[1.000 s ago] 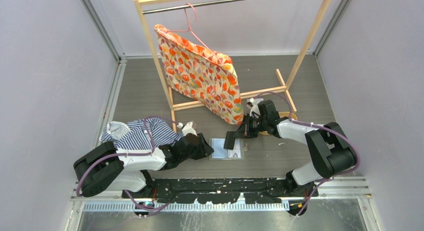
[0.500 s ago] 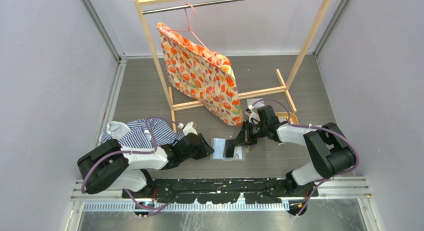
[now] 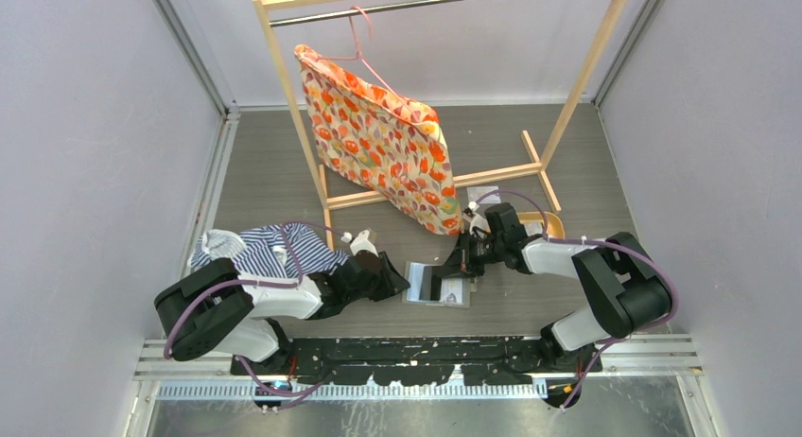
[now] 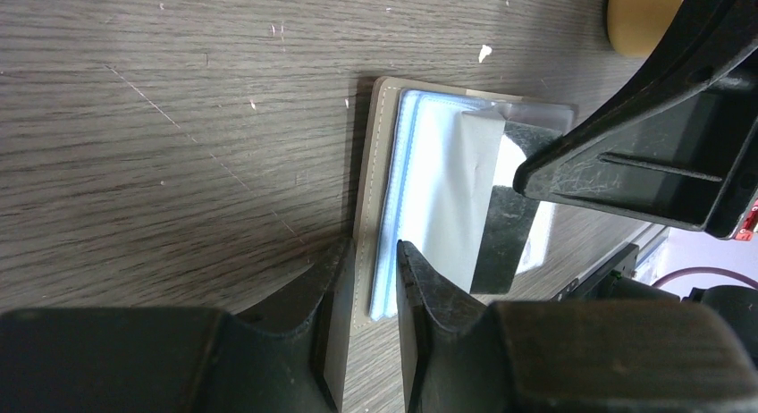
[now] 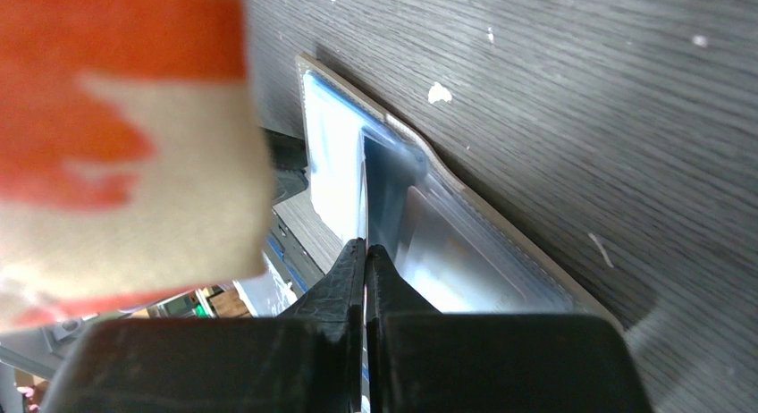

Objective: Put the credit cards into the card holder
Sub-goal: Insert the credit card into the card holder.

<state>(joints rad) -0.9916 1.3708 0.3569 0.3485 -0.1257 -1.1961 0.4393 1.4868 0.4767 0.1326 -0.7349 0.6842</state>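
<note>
At the card holder (image 4: 366,163) edge, left hand (image 4: 371,257) clamps.

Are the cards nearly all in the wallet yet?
Not yet. The card holder lies open, pinned by the left end effector. The right end effector holds a black card edge-on at a sleeve. At least one pale card by the rack waits.

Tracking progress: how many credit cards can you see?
2: a black card in the right end effector at the card holder, a white card by the rack's base. Others may be hidden.
</note>
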